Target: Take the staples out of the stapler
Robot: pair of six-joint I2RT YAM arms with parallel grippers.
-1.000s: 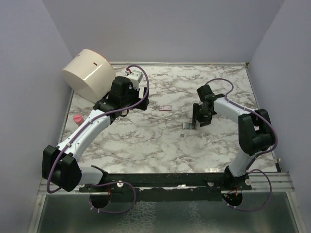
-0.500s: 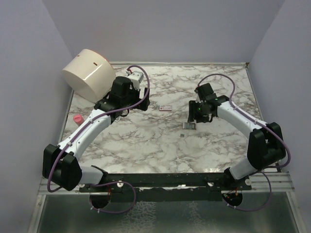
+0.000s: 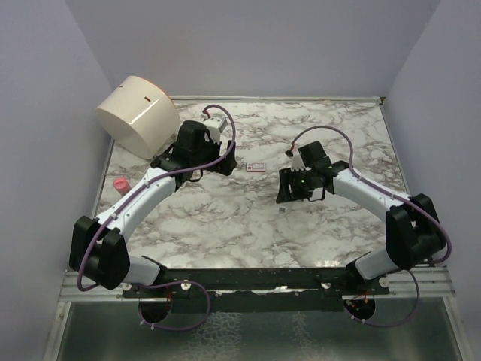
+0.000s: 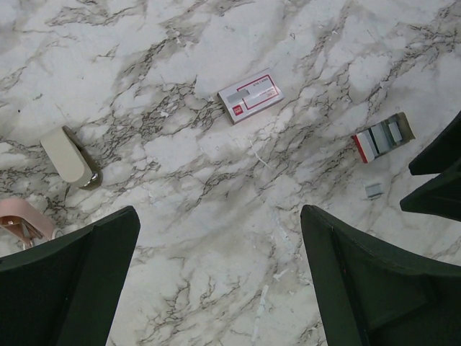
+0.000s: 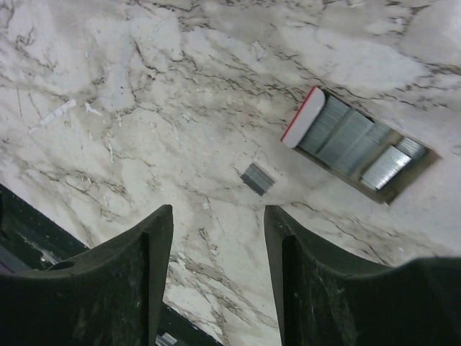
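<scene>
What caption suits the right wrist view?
Dark fingers apart near a small grey staple strip beside an open red-flapped cardboard box of staples on the marble table.

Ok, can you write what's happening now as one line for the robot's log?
left gripper open, empty | right gripper open near loose staple strip | staple tray beside strip | beige stapler untouched

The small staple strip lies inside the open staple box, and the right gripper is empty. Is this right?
No. The right wrist view shows the small staple strip on the table beside the open staple box, not inside. The right gripper is empty.
</scene>
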